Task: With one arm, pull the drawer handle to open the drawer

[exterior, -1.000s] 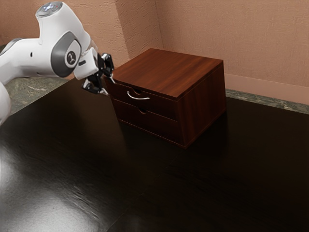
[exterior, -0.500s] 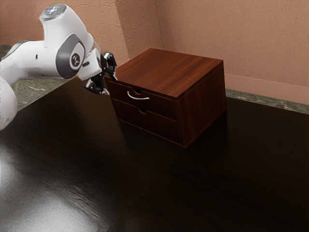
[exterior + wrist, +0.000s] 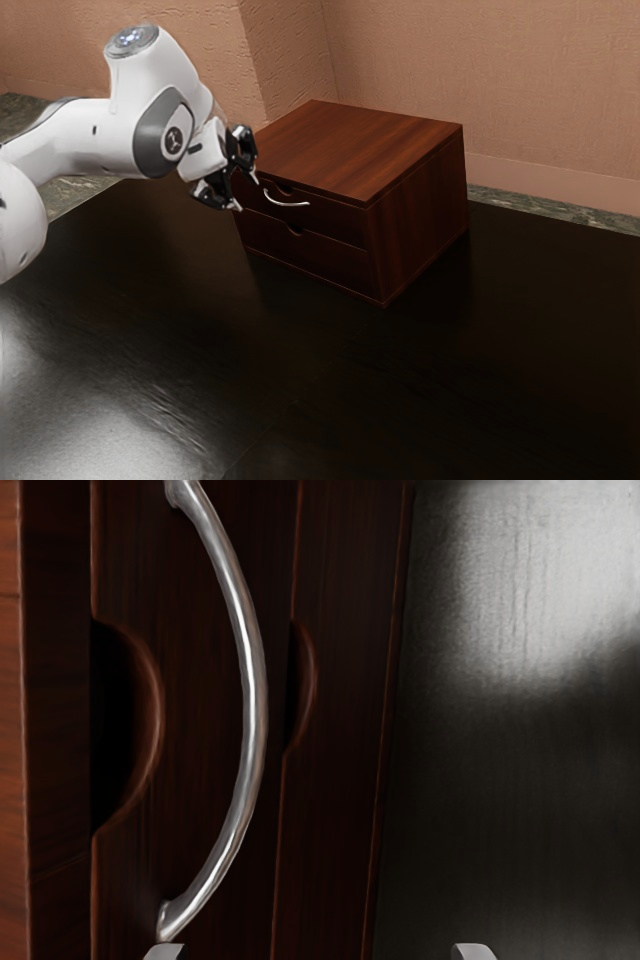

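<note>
A dark wooden cabinet is sitting on the black table, toward its far edge and near the pink wall. It is showing 2 drawers, 1 above the other. The upper drawer is carrying a curved silver handle, and its front is looking level with the lower drawer, so it is not standing open. The white arm is reaching in from the exterior view's left, and the gripper is hanging just in front of the handle's end nearer the arm. In the wrist view the fingertips are standing well apart, gripping nothing, with 1 tip just beside the handle's end.
</note>
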